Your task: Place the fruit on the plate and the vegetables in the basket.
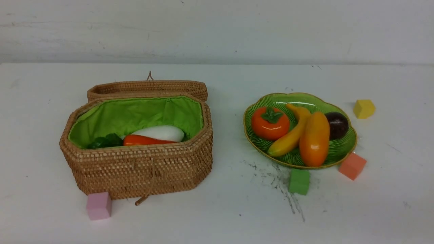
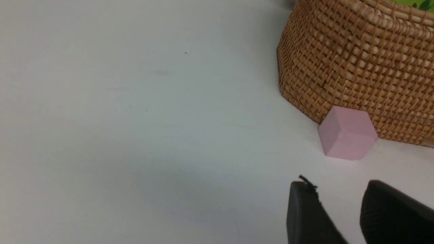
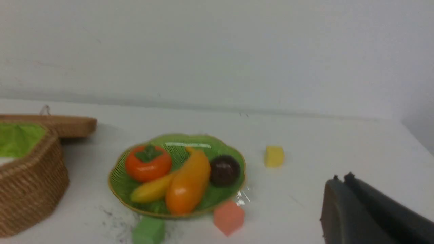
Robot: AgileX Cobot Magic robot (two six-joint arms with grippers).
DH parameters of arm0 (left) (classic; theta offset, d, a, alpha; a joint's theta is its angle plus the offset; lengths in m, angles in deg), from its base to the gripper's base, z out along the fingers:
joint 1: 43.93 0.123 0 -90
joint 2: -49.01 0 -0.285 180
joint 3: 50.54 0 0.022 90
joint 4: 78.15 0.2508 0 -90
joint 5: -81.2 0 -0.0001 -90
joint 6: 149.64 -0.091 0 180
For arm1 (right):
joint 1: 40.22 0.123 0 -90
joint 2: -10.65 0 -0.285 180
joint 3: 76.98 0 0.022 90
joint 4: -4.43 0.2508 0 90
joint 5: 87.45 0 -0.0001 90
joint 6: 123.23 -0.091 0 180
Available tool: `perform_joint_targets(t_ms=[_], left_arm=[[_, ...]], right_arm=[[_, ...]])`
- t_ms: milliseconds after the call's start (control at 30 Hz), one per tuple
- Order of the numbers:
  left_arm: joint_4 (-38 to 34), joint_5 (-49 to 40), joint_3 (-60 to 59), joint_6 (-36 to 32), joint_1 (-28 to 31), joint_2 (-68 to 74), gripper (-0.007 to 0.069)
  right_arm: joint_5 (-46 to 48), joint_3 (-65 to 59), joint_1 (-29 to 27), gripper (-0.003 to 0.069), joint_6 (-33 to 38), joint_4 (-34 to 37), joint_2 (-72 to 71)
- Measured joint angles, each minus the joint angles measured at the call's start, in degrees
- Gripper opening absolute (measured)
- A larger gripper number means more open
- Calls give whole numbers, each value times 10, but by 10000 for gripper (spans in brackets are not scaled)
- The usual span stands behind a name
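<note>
Basket (image 1: 142, 169) mouth unobstructed; pink cube (image 1: 98, 205) touches its front.

basket (image 1: 142, 169): rough woven wicker, cloth lining | plate (image 1: 342, 147): glossy ribbed glass | mango (image 1: 314, 139): glossy smooth

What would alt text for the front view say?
A wicker basket on the left holds a white radish and a carrot. On the right, a green plate holds a persimmon, banana, mango and mangosteen, with coloured cubes around.
</note>
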Motion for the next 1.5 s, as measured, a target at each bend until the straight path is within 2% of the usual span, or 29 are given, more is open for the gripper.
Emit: perform_joint_targets(t_ms=[67, 100, 133, 200, 267, 367, 500, 667, 1500], left_arm=[[0, 0, 0, 0, 0, 0, 239], [0, 0, 0, 0, 0, 0, 239], [0, 0, 0, 0, 0, 0, 239], [0, 0, 0, 0, 0, 0, 239], [0, 0, 0, 0, 0, 0, 239], [0, -1, 0, 0, 0, 0, 239], [0, 0, 0, 0, 0, 0, 239], [0, 0, 0, 0, 0, 0, 239], [0, 0, 0, 0, 0, 0, 239]], right_arm=[[-8, -64, 0, 1, -67, -63, -22], [-9, -70, 0, 1, -73, -69, -25], [-22, -119, 0, 1, -122, -116, -49], [-36, -157, 0, 1, -156, -149, -69], [-76, -237, 0, 4, -225, -209, -90], [-118, -307, 1, 4, -278, -231, -90], [-136, -327, 13, 8, -324, -240, -90], [-141, -328, 30, 12, -336, -246, -91], [-141, -328, 31, 27, -338, -247, -91]])
